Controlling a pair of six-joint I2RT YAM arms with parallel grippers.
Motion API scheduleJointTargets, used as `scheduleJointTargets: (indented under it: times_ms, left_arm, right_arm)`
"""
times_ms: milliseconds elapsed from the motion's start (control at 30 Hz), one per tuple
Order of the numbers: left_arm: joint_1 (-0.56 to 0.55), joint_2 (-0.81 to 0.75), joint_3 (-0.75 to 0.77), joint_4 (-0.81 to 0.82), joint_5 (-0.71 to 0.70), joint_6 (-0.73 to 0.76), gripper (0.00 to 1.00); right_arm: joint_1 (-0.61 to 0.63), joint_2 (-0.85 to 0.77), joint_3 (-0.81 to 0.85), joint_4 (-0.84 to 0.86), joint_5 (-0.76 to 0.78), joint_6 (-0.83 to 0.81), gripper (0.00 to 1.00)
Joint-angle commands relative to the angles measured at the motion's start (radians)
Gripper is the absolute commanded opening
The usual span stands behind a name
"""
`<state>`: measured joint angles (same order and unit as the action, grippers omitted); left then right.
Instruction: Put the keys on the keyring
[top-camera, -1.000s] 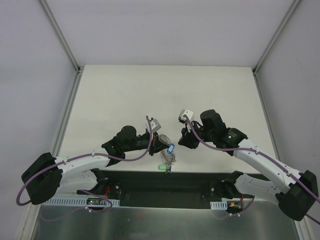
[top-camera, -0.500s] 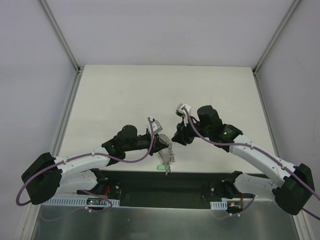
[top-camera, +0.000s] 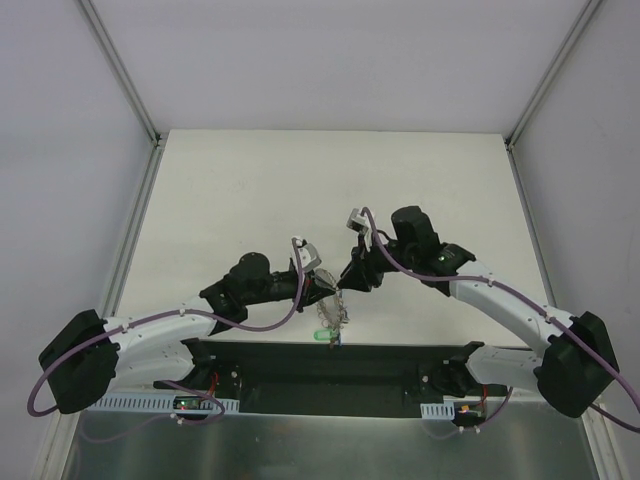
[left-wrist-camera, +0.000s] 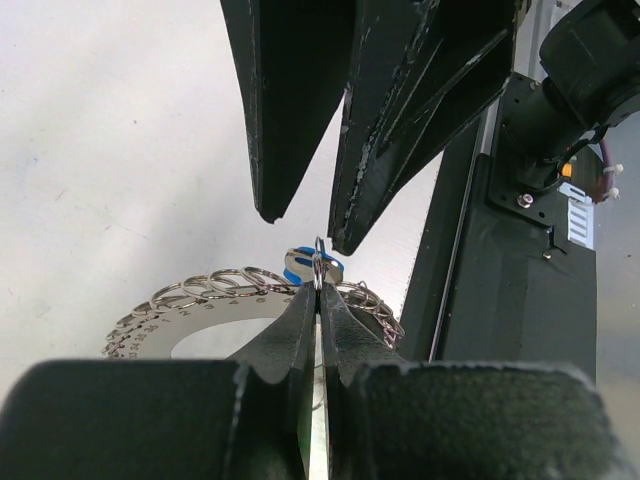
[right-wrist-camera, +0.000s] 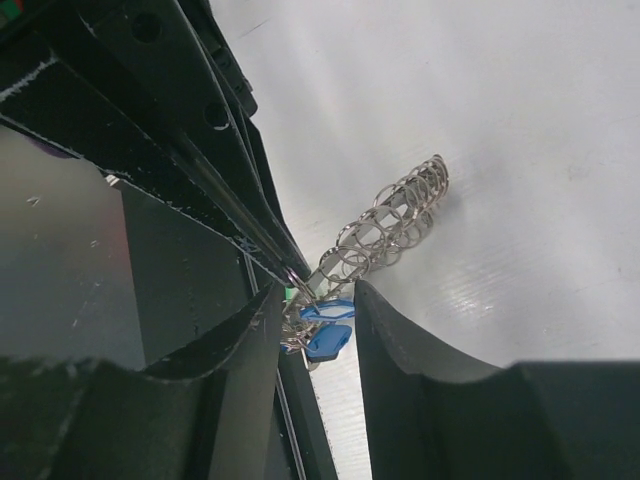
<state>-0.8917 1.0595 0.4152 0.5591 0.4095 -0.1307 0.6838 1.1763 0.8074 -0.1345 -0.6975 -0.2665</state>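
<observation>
Pinching the keyring (left-wrist-camera: 170, 305) in my left tool (left-wrist-camera: 318, 288) over the desk (top-camera: 250, 190), near centre, right tool (right-wrist-camera: 318, 295) spread around the blue-headed key (right-wrist-camera: 328, 311), I risk knocking it loose by closing off-centre.

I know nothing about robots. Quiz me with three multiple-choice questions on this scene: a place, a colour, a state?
1. Where is the keyring?
A) lying far from both arms
B) pinched by the left gripper
C) atop the right arm's base

2. Between the fingers of the right gripper, the key head is:
A) red
B) yellow
C) blue

3. The right gripper's jaws are:
A) open
B) clamped shut
C) out of view

Answers: 1B, closed fingers pinch a loop on its rim; 2C, blue plastic shows there; 3A, a gap separates the fingers.
</observation>
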Motion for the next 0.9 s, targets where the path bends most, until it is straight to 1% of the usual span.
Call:
scheduleJointTargets:
  times_ms: [0, 200, 300, 333, 433, 533, 767, 867]
  left_arm:
    - [-0.012, -0.042, -0.016, 0.114, 0.006, 0.036, 0.00]
    - [-0.010, -0.059, -0.036, 0.143, -0.003, 0.045, 0.00]
    - [-0.012, -0.062, -0.042, 0.153, -0.011, 0.046, 0.00]
    - [-0.012, -0.065, -0.044, 0.153, -0.011, 0.046, 0.00]
    - [-0.012, -0.070, -0.050, 0.162, -0.021, 0.046, 0.00]
    - [-0.010, -0.081, -0.064, 0.179, -0.041, 0.045, 0.00]
    - [-0.010, -0.112, -0.113, 0.280, -0.092, 0.036, 0.00]
    - [-0.012, -0.113, -0.139, 0.350, -0.086, 0.036, 0.00]
  right_arm:
    - [-0.010, 0.025, 0.003, 0.050, -0.112, -0.025, 0.37]
    - [-0.010, 0.048, 0.003, 0.049, -0.145, -0.039, 0.33]
    - [-0.010, 0.049, 0.003, 0.049, -0.152, -0.043, 0.23]
    - [-0.012, 0.048, 0.003, 0.049, -0.152, -0.045, 0.17]
    - [-0.015, 0.045, -0.004, 0.047, -0.152, -0.046, 0.07]
    - [-0.021, 0.039, -0.017, 0.047, -0.151, -0.048, 0.01]
    - [-0.035, 0.011, -0.060, 0.047, -0.137, -0.046, 0.01]
    - [-0.035, -0.001, -0.066, 0.050, -0.135, -0.042, 0.02]
